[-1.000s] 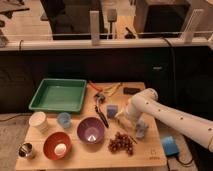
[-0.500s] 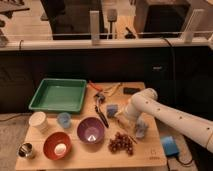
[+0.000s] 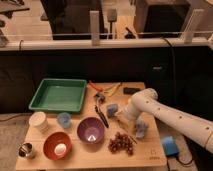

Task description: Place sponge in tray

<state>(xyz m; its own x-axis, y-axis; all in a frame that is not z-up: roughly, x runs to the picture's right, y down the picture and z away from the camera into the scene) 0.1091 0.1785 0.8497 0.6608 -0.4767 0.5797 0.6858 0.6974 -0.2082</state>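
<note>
1. The light wooden counter (image 3: 75,159) carries everything.
2. The white robot arm (image 3: 172,116) reaches in from the right.
3. The green rectangular plastic tray (image 3: 58,94) sits at the back left.
4. The purple round bowl (image 3: 91,131) stands near the front.
5. The pincer (image 3: 121,114) hangs just beside the sponge; whether it is apart or together cannot be told.
6. The small blue sponge (image 3: 112,109) lies mid-counter, outside the tray.

Just left of the gripper (image 3: 125,116), a purple bowl (image 3: 91,131) sits beside a red bowl (image 3: 57,145), with a small metal cup (image 3: 26,150) farther left. Below the gripper lies a bunch of grapes (image 3: 120,143). A white cup (image 3: 38,121) and a small blue cup (image 3: 64,119) stand well to its left, and utensils (image 3: 102,92) lie above it.
</note>
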